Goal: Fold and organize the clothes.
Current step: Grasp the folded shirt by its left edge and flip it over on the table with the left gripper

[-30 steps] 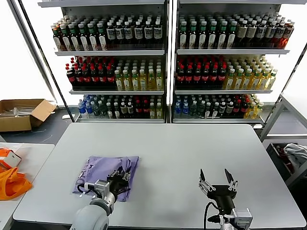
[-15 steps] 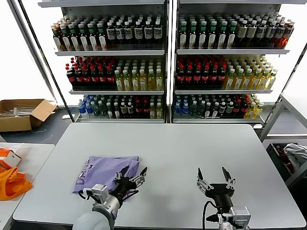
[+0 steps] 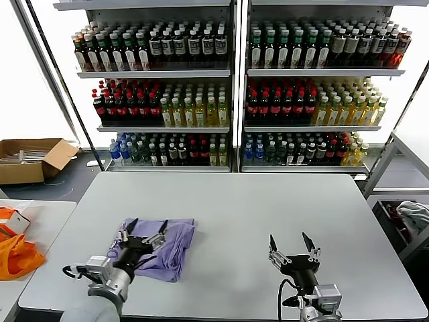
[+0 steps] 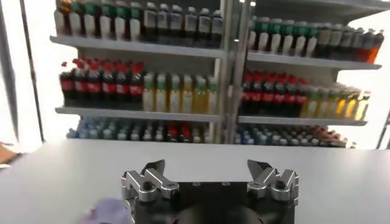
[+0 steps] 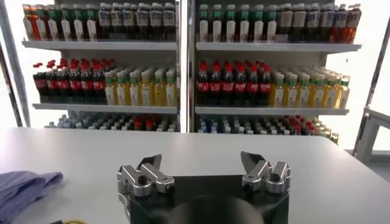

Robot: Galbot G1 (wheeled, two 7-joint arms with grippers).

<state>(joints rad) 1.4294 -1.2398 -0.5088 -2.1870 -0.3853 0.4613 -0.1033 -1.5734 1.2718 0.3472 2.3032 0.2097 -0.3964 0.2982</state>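
A folded lavender T-shirt [image 3: 166, 243] lies on the grey table [image 3: 241, 208] at the front left; its edge also shows in the right wrist view [image 5: 24, 185] and faintly in the left wrist view [image 4: 105, 213]. My left gripper [image 3: 142, 227] is open and empty, raised just over the shirt's left part. My right gripper [image 3: 289, 243] is open and empty above the bare table at the front right, well apart from the shirt. In the wrist views both the left gripper [image 4: 209, 170] and the right gripper [image 5: 202, 163] have their jaws spread wide with nothing between them.
An orange plastic bag [image 3: 15, 255] lies on a side table at the far left. A cardboard box [image 3: 30, 157] sits on the floor behind it. Shelves of bottles [image 3: 234, 87] stand beyond the table's far edge. A metal rack [image 3: 402, 201] stands at the right.
My left gripper has swung from the shirt's front right edge over to its left side and lifted, open. The shirt's lower right part now lies more creased. My right gripper edged slightly left.
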